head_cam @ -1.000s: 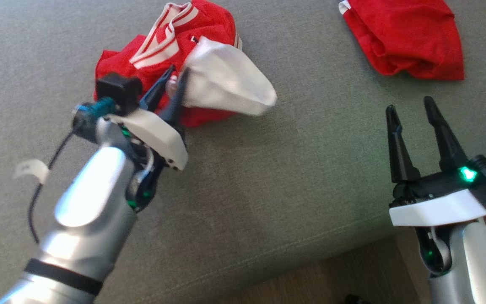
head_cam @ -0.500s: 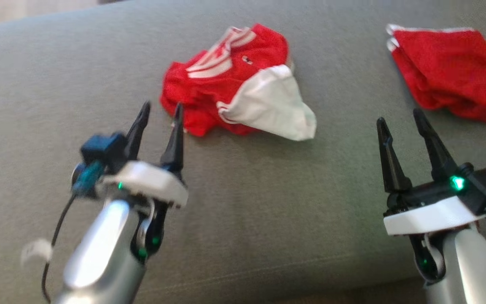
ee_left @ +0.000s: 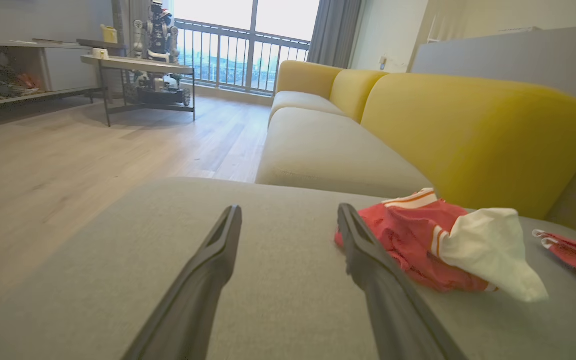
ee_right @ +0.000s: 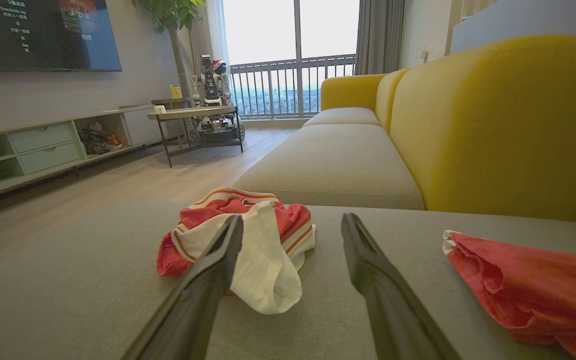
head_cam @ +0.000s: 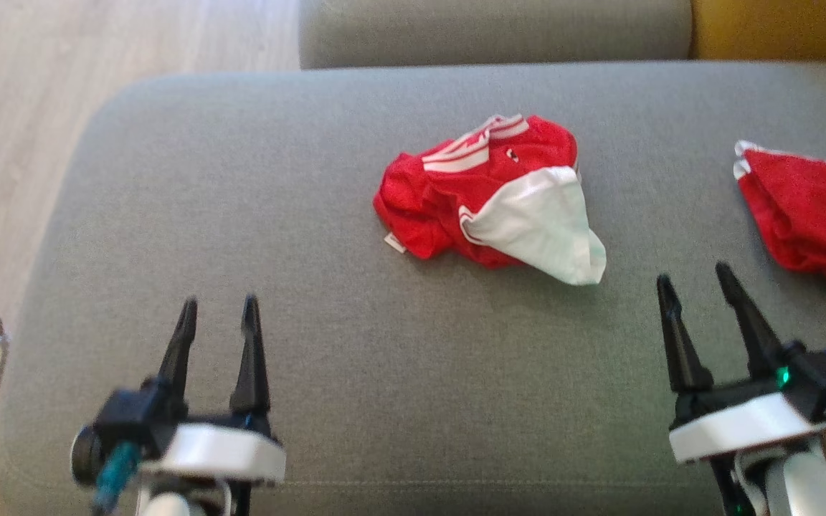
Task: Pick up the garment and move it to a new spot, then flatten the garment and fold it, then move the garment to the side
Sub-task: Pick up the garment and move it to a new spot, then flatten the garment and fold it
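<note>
Grey cushion [head_cam: 277, 215] bears the garment [head_cam: 456, 201], perhaps shorts; left hand [head_cam: 218, 309], right hand [head_cam: 694, 279] released.

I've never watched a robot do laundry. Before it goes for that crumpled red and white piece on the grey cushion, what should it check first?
1. Left gripper open and empty: ok.
2. Right gripper open and empty: ok.
3. Red and white garment lying flat: not ok, it sits bunched, with the white part sticking out.
4. Bare grey cushion beside it for spreading: ok.
5. Second red garment lying apart from it: ok.
6. Which fold is a hem or corner to grab: cannot tell.
</note>
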You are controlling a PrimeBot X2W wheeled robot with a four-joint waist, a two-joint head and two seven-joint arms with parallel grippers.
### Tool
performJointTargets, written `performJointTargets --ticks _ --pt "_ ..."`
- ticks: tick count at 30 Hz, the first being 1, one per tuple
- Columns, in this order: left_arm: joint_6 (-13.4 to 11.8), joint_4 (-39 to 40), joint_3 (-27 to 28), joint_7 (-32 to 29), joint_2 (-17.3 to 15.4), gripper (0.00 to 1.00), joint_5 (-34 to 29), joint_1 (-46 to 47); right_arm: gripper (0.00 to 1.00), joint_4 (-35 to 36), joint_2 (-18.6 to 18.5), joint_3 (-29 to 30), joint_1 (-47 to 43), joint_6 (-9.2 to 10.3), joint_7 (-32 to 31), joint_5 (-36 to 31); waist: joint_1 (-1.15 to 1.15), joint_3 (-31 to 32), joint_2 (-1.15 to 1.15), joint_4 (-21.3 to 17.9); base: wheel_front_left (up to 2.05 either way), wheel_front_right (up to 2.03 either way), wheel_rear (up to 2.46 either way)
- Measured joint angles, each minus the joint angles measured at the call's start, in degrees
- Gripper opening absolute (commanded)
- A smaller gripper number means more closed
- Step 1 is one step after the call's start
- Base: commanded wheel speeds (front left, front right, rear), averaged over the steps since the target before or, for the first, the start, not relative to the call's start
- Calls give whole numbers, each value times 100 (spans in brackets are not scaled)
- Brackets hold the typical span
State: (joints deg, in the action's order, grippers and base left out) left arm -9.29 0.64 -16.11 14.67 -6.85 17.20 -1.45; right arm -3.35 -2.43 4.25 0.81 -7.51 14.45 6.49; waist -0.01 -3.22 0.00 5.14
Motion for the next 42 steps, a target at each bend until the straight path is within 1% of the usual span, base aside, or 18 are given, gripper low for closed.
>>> performJointTargets --ticks 5,10,12,15,18,22,27,42 --pt "-29 181 77 0 56 100 -468 -579 100 -41 3 3 -357 0 0 -91 0 282 0 97 0 0 0" --pt "-20 318 242 0 158 100 -700 -711 100 -42 4 -26 -525 0 0 -144 0 374 0 70 0 0 0" --pt "26 337 305 0 170 100 -762 -725 100 -43 4 -40 -538 0 0 -144 0 378 0 37 0 0 0" --pt "58 347 412 0 192 100 -811 -742 100 -44 5 -47 -538 0 0 -137 0 370 0 -4 0 0 0" --pt "126 347 430 0 223 100 -879 -758 100 -45 5 -52 -538 0 0 -137 0 370 0 -34 0 0 0" --pt "133 347 470 0 263 100 -914 -766 100 -45 5 -49 -538 0 0 -137 0 380 0 -40 0 0 0" --pt "207 346 524 0 314 100 -957 -773 100 -46 5 -54 -538 0 0 -127 0 421 0 -56 0 0 0" --pt "230 304 564 0 344 100 -1050 -783 100 -57 5 -89 -591 0 0 -87 1 425 0 -166 0 0 0"
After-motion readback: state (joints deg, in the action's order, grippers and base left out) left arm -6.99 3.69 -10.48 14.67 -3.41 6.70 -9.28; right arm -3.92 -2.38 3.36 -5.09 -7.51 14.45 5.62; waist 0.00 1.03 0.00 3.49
